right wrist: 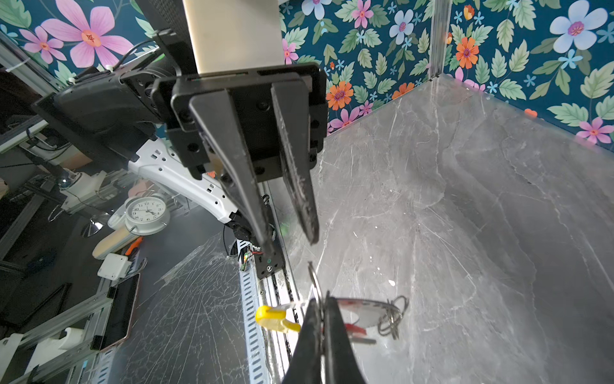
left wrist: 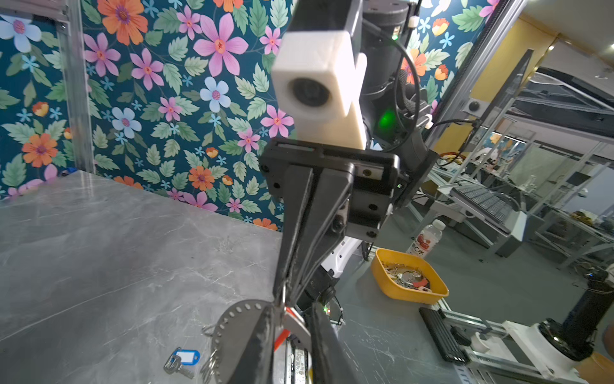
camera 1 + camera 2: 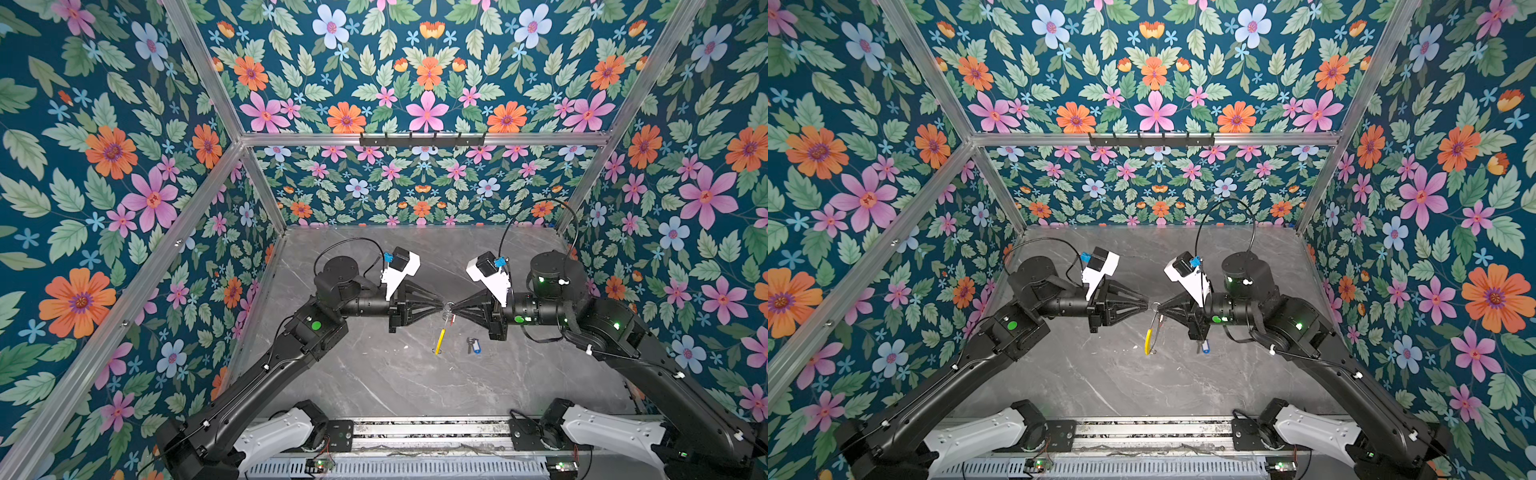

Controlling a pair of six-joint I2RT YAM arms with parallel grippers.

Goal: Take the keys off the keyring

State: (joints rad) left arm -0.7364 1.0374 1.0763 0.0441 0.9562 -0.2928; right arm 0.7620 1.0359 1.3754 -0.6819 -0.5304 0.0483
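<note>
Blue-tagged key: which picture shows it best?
The left wrist view. There the small silver key with the blue oblong plastic tag lies close and whole on the grey marble table. In both top views it is tiny. The right wrist view does not show it.

The keyring (image 2: 232, 329), a flat dark grey hoop with a yellow arc at its low end, hangs upright above the desk (image 3: 374, 374). The red-tagged key (image 1: 357, 328) dangles beside its upper part. The blue-tagged key (image 3: 473, 345) lies flat on the desk nearby.
</note>
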